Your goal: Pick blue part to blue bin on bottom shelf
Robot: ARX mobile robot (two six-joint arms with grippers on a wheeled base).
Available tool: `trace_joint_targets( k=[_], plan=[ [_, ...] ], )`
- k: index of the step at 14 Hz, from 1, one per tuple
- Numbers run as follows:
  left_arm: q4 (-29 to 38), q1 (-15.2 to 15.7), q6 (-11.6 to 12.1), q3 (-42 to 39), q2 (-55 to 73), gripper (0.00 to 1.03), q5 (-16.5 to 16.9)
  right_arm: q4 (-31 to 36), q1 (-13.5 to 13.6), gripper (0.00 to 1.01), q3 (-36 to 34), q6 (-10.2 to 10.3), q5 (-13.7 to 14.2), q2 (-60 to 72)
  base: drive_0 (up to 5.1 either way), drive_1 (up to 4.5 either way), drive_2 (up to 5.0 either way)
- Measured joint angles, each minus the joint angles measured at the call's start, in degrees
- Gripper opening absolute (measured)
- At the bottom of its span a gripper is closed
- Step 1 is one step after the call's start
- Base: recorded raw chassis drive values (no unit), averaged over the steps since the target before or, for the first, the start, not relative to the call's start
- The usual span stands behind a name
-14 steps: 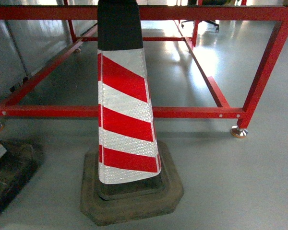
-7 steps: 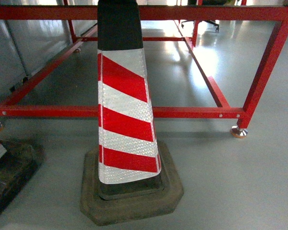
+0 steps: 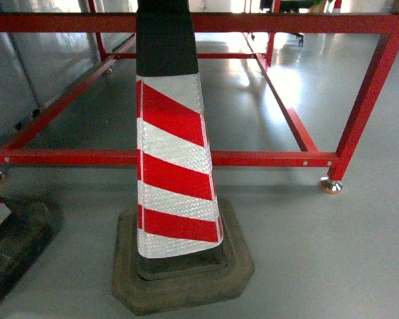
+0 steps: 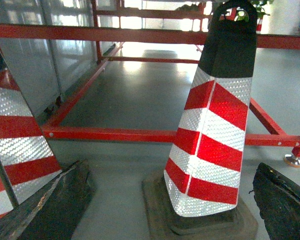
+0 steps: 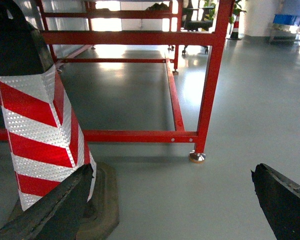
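The blue part and the blue bin are out of view in every frame. My left gripper (image 4: 172,170) is open, its two dark fingers (image 4: 50,205) far apart low in the left wrist view, with nothing between them; a striped traffic cone (image 4: 212,130) stands on the floor beyond. My right gripper (image 5: 171,172) is open too, its fingers (image 5: 282,200) spread over bare grey floor and holding nothing. Neither gripper shows in the head view.
A red-and-white cone (image 3: 173,153) on a dark rubber base (image 3: 186,279) stands right in front. A second cone (image 3: 6,232) sits at the lower left. Behind them runs a low red steel frame (image 3: 266,158) with a foot (image 3: 330,185). Something blue (image 5: 290,20) lies far off.
The head view has shifted slightly: the cone, the red bar and the frame's foot sit a few pixels lower than a second ago. Nothing was grasped or released.
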Motion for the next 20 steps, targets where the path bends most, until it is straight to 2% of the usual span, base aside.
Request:
trace_joint_targets(
  k=[20],
  plan=[
    [0.2, 0.0, 0.0, 0.0, 0.0, 0.98, 0.1, 0.0, 0.0, 0.98, 0.0, 0.0, 0.0, 0.0, 0.0, 0.00, 0.0]
  ],
)
